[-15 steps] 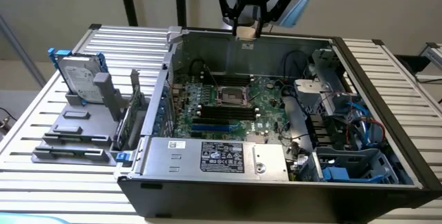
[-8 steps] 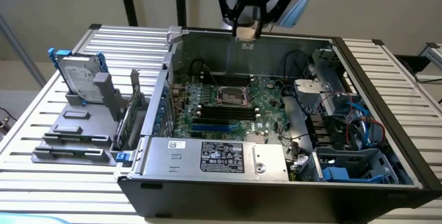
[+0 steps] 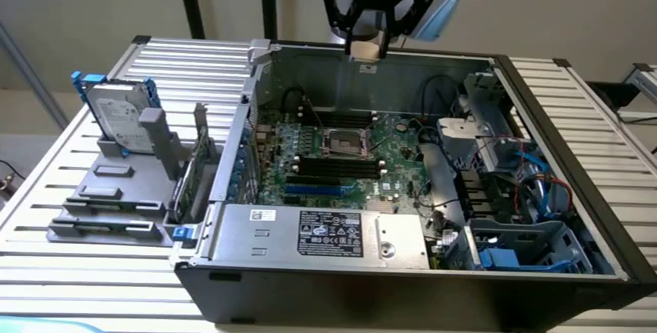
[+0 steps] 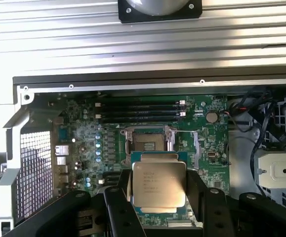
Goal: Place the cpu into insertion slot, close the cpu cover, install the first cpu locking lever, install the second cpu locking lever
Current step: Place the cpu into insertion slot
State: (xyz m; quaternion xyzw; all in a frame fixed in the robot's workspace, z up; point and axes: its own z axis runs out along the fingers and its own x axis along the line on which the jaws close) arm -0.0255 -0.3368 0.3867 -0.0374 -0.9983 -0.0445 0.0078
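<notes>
Overhead, at the exterior view's top centre, the gripper hung above the open case, with the cpu a small pale piece under it. The wrist view gave more: black fingers clamped on the chip's opposite edges, its printed metal top facing the camera, its sides square with the slot on the board beyond. It looked nearly square, with no clear long axis.

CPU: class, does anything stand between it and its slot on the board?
Nothing visible does. The hand holds the cpu above the open case, and no cable or part crosses the slot.
</notes>
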